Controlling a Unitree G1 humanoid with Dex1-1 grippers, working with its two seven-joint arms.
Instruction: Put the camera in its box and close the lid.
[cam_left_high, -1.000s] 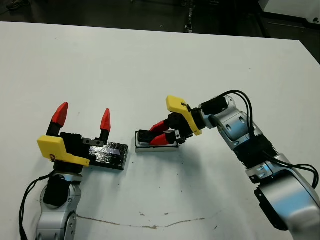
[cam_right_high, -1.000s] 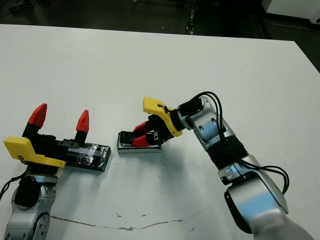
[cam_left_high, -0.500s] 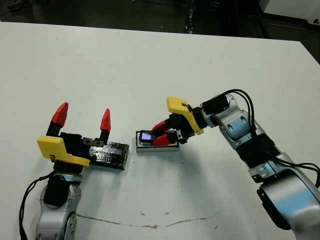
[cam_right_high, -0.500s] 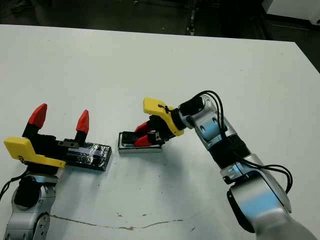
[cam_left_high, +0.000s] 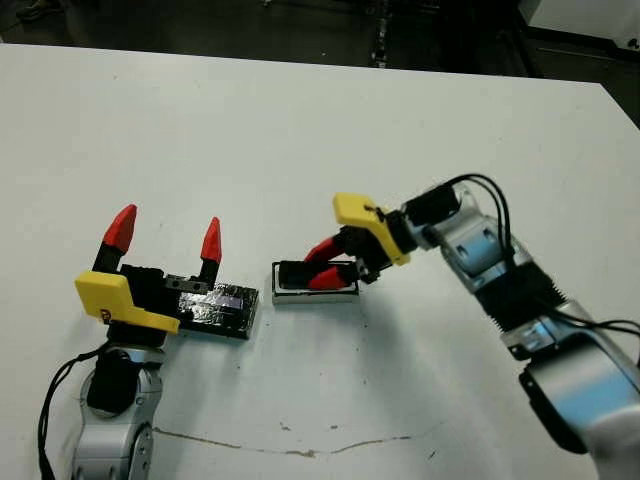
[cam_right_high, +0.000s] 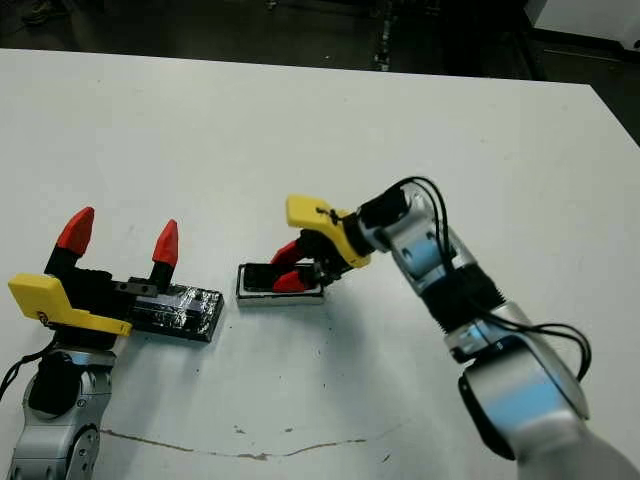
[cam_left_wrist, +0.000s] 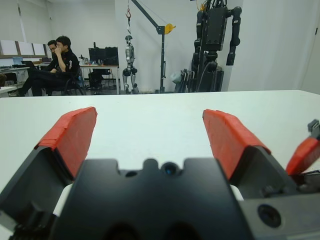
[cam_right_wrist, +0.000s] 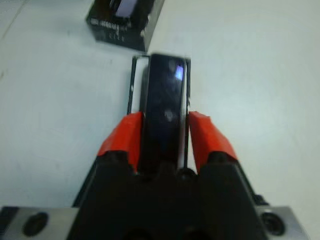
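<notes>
While the box sits mid-worktop, everything else is placed from it.
Box (cam_left_high: 314, 292): white tray lying flat on the white worktop (cam_left_high: 300, 130); its thin rim shows on both long sides of the camera in the right wrist view.
Camera (cam_right_wrist: 165, 107): dark glossy bar with a small bluish glint, lying lengthwise over the box; whether it is fully seated in the tray cannot be told.
Right claw (cam_left_high: 322, 265): reaching in from the box's right end, low over the tray, its two red fingers (cam_right_wrist: 125, 137) set against the camera's long sides, so it is gripping the camera.
Lid (cam_left_high: 222, 309): crinkly black cover with a pale strip on top, flat on the worktop just beside the box's left end, a narrow gap between them.
Left claw (cam_left_high: 165, 235): left of the box, at the far side of the lid from it, red tips pointing up and spread wide apart with nothing between them; its black body sits at the lid's left edge, contact unclear.
Background: in the left wrist view, seated people and robot stands beyond the worktop.
</notes>
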